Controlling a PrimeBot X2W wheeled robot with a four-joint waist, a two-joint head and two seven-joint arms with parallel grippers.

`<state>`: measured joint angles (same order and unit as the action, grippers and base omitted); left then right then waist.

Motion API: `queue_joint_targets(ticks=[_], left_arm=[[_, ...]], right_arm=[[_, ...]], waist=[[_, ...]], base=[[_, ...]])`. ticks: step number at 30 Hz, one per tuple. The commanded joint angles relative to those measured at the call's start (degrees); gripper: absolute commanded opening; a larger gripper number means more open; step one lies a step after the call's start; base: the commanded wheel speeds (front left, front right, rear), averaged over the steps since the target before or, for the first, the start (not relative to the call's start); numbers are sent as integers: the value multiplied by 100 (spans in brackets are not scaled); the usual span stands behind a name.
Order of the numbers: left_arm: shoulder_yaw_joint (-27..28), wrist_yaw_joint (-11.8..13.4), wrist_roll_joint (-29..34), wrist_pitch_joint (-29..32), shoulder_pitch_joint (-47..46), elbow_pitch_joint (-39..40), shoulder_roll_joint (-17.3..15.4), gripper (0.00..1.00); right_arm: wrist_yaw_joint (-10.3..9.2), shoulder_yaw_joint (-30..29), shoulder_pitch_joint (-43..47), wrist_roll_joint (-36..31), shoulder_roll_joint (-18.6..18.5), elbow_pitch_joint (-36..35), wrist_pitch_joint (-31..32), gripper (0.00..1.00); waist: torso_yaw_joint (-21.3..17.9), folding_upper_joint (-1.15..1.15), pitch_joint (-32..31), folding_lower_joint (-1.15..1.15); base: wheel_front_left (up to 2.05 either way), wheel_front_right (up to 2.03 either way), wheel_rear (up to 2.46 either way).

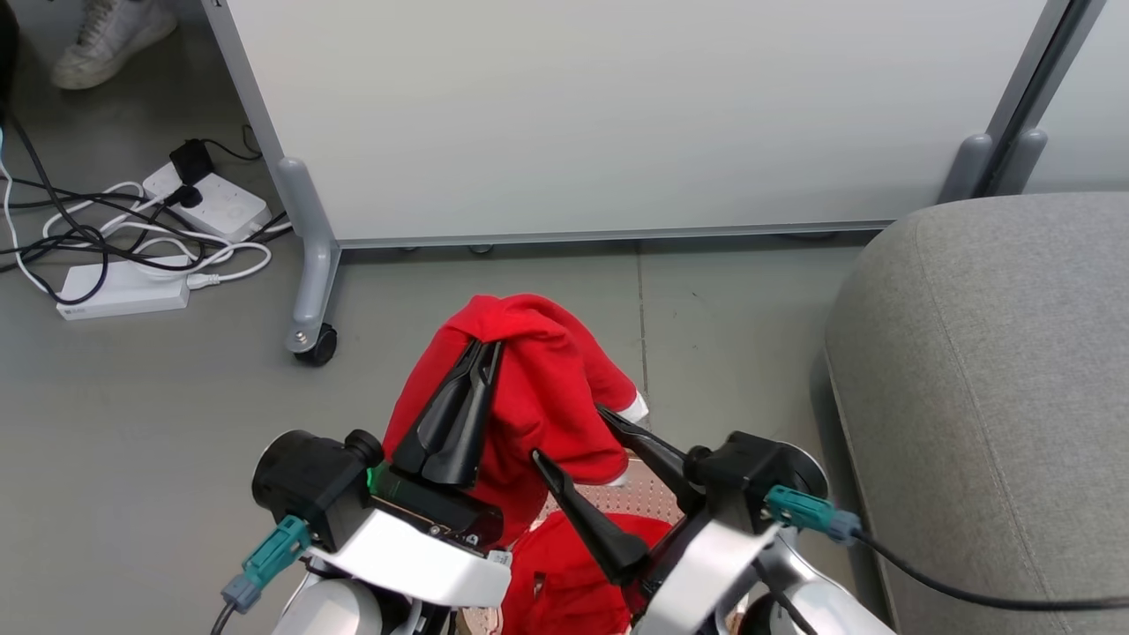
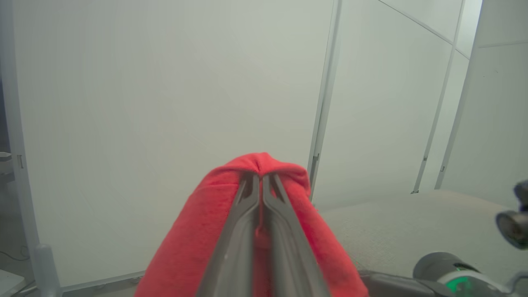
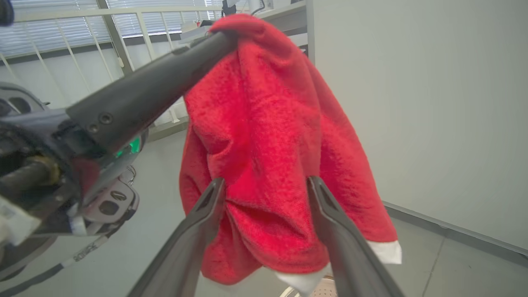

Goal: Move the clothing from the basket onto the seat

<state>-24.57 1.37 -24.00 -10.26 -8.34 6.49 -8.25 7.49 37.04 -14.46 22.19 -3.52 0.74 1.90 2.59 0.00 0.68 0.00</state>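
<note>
Your left end effector (image 1: 488,348) was clamped on a red garment (image 1: 547,397), which hung above the basket (image 1: 648,496). Your right end effector (image 1: 569,432) stood wide, fingers straddling its lower folds. More red clothing (image 1: 573,573) lay in the basket, beside the grey seat (image 1: 988,370).

Left hand (image 1: 489,347) pinches a hanging red garment (image 1: 556,388); right hand (image 1: 567,432)'s fingers straddle it.

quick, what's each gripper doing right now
left gripper: shut on the red garment, holding it up
right gripper: open, one finger on each side of the hanging garment
</note>
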Motion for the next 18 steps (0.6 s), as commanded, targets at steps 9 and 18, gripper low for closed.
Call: queue_joint_targets(ticks=[9, 18], left_arm=[[-108, -68, 26, -9, -171, -30, 1, 0], [-89, 19, 104, -141, -183, 11, 6, 83]], right_arm=[[1, 483, -645, 180, -32, 830, -141, 0], [1, 402, -814, 294, -32, 1029, -488, 0]], waist=[[62, 0, 99, 0], [87, 0, 60, 0]], base=[[0, 0, 0], [0, 0, 0]])
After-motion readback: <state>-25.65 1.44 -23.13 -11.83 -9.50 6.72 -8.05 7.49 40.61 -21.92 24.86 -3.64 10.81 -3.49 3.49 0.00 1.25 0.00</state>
